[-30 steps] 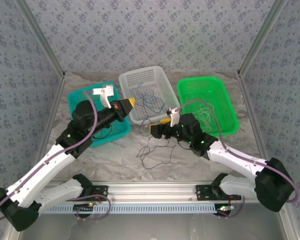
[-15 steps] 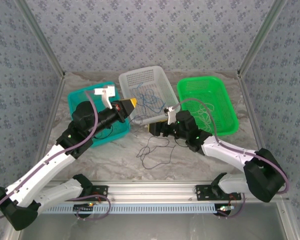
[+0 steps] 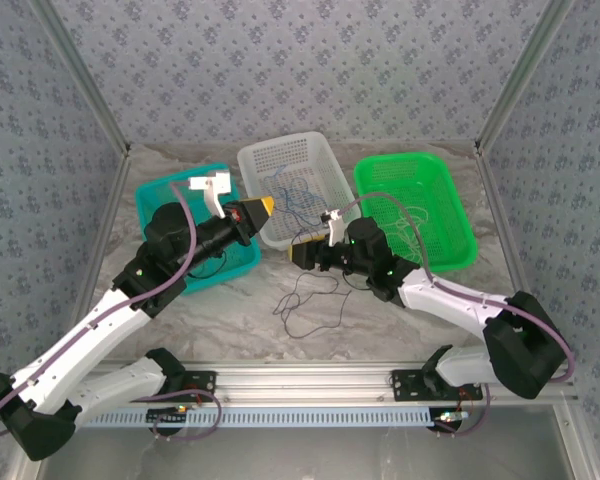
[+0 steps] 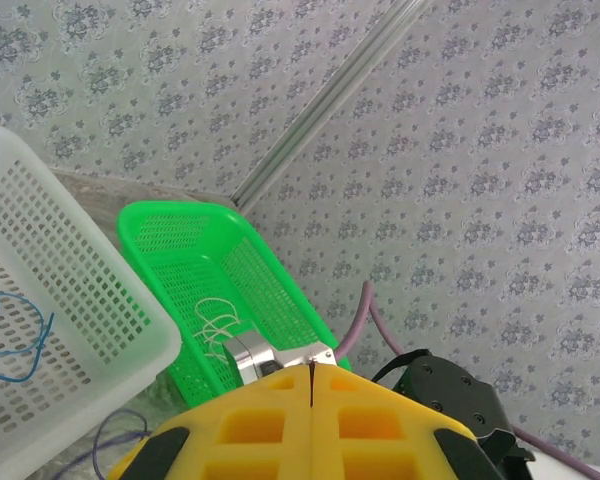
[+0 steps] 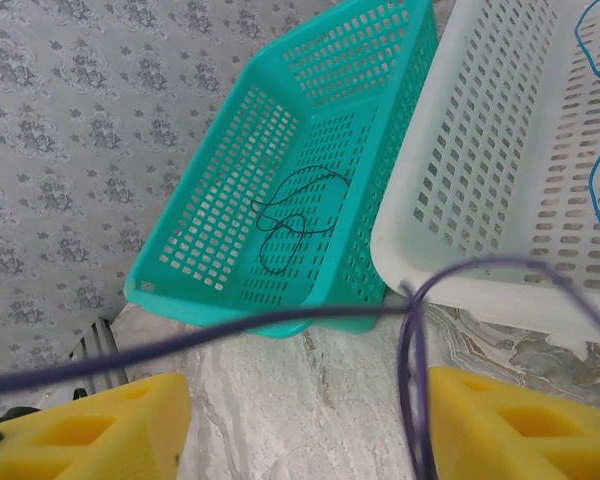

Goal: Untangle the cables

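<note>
Three perforated plastic baskets stand in a row on the marbled table [image 3: 380, 320]: a teal rectangular basket [image 3: 152, 195] on the left, a white rectangular basket [image 3: 280, 150] in the middle and a green rectangular basket [image 3: 410, 165] on the right. A thin blue cable [image 3: 300, 200] lies curled inside the white basket, a thin white cable [image 3: 415, 225] is coiled in the green one, and a thin black cable [image 5: 290, 215] loops on the floor of the teal one. A fourth, thin dark cable [image 3: 305, 300] sprawls in open loops on the table in front of the white basket, rising towards the right claw [image 3: 302, 255].

The left claw [image 3: 265, 205] hangs above the gap between the teal and white baskets, its yellow fingers [image 4: 260, 420] pressed together on the thin dark cable, holding it up. The right claw sits low by the white basket's near corner, its yellow fingers [image 5: 520, 420] spread wide. In the right wrist view the dark cable crosses the space between them, one strand dropping just beside the right-hand finger; whether it touches cannot be told.
</note>
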You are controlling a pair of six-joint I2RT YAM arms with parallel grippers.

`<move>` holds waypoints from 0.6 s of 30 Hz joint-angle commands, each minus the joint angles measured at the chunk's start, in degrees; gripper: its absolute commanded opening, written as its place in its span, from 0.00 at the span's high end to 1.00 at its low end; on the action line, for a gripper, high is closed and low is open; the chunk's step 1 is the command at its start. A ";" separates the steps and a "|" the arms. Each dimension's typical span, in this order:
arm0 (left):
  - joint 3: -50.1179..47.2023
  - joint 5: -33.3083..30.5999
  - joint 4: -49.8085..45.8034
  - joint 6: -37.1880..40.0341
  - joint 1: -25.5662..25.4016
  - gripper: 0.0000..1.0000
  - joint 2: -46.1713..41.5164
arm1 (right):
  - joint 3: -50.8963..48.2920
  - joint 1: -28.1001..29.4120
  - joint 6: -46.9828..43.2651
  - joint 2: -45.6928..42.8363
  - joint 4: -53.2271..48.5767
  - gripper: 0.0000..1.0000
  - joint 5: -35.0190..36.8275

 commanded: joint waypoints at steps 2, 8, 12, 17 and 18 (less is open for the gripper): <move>2.11 0.81 3.77 0.52 -0.78 1.00 -0.89 | 1.40 0.27 0.00 1.81 1.82 0.47 0.06; 2.41 0.72 3.86 0.77 -1.27 1.00 -1.51 | 4.08 -0.21 -2.14 5.05 1.58 0.85 1.58; 1.77 0.09 3.42 1.23 -1.29 1.00 -2.51 | 4.03 -0.30 -2.65 5.31 2.25 1.00 2.25; 1.48 -1.22 2.30 1.93 -1.33 1.00 -3.36 | 3.51 -0.25 -3.17 4.83 2.02 1.00 1.73; 1.41 -1.43 2.11 2.05 -1.31 1.00 -3.45 | 3.34 -0.26 -3.31 4.53 2.01 1.00 1.52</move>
